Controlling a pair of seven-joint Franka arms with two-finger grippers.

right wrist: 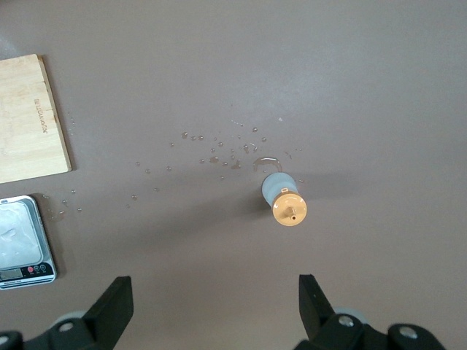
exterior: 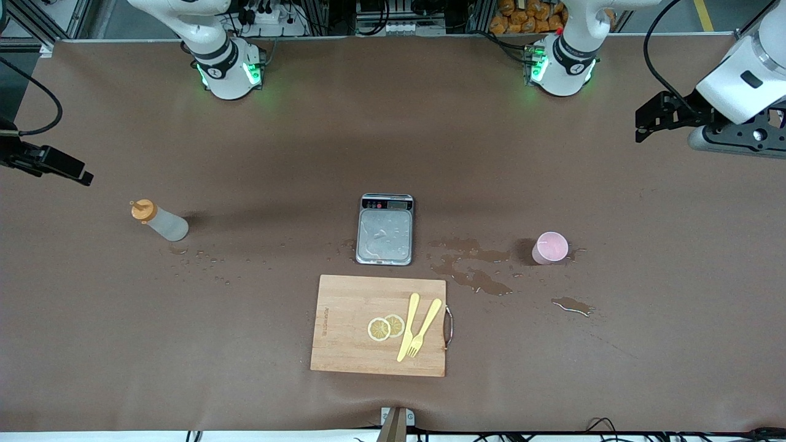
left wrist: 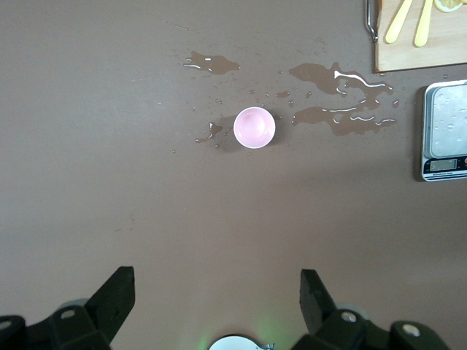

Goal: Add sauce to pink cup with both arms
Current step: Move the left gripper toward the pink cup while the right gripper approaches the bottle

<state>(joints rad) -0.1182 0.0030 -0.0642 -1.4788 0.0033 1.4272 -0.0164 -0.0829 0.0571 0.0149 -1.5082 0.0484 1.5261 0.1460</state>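
The sauce stands upright on the brown tabletop toward the right arm's end, its orange nozzle cap on top; small droplets dot the surface just beside it, on the side nearer the front camera; nothing touches the bottle. The pink cup stands upright toward the left arm's end, well apart from the bottle; spilled puddles lie between it and the grey scale, with one more puddle nearer the front camera than the cup. The scale sits at the middle of the tabletop, its tray wet; just nearer the front camera lies a wooden cutting board carrying two lemon slices, a yellow knife and a yellow fork.

The left end effector hangs in the air over bare tabletop at the left arm's end, fingers spread wide and holding nothing; its wrist view looks down on the cup. The right end effector hangs over the tabletop edge at the right arm's end, fingers likewise spread apart and empty; its wrist view shows the bottle from above.
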